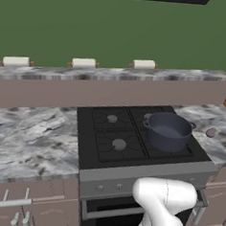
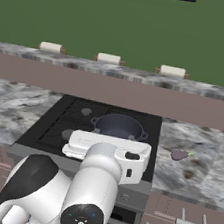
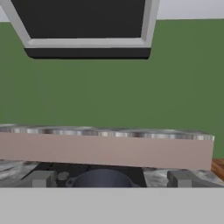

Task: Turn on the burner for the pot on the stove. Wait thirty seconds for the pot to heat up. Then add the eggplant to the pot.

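Eggplant waits on the tabletop right of the pot; you've got a wide claw, so pinch that smooth, slippery-looking lump across its middle.

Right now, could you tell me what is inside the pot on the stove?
The pot looks empty: bare dark walls and floor show. The near wall hides part of the floor. The eggplant lies on the counter beside it.

A kitchen: a black four-burner stove with an oven door below, set into a marbled worktop above drawers, green wall behind.
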Robot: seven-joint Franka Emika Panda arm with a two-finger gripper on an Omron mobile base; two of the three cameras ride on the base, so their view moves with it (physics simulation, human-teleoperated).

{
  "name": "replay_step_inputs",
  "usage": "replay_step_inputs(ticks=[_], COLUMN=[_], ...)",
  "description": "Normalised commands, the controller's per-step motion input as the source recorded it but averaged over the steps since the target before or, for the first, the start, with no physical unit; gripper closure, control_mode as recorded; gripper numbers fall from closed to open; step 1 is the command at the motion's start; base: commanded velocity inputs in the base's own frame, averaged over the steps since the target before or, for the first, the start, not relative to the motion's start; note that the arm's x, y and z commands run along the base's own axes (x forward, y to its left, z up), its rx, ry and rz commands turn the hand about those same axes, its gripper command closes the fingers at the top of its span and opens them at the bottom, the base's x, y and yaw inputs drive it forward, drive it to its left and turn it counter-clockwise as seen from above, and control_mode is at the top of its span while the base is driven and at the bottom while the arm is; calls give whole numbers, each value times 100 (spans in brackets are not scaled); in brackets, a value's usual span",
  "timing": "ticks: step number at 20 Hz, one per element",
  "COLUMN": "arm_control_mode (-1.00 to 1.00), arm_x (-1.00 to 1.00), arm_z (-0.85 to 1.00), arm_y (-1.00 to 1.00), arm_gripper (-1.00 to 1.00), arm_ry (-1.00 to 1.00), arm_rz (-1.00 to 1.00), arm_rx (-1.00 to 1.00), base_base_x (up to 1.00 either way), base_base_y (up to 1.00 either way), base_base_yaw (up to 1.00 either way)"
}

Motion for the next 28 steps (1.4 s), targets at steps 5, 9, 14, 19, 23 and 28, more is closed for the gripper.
replay_step_inputs(ticks=[5, 9, 14, 19, 23, 28], arm_control_mode=[-100, -100, -100, -100, -100, -100], arm_x=[0, 0, 0, 0, 0, 0], arm_z=[0, 0, 0, 0, 0, 0], arm_y=[0, 0, 0, 0, 0, 0], arm_gripper=[-100, -100, -100, -100, -100, -100], arm_ry=[0, 0, 0, 0, 0, 0], arm_rz=[0, 0, 0, 0, 0, 0], arm_rx=[0, 0, 0, 0, 0, 0], base_base_x=[0, 0, 0, 0, 0, 0], base_base_y=[0, 0, 0, 0, 0, 0], base_base_yaw=[0, 0, 0, 0, 0, 0])
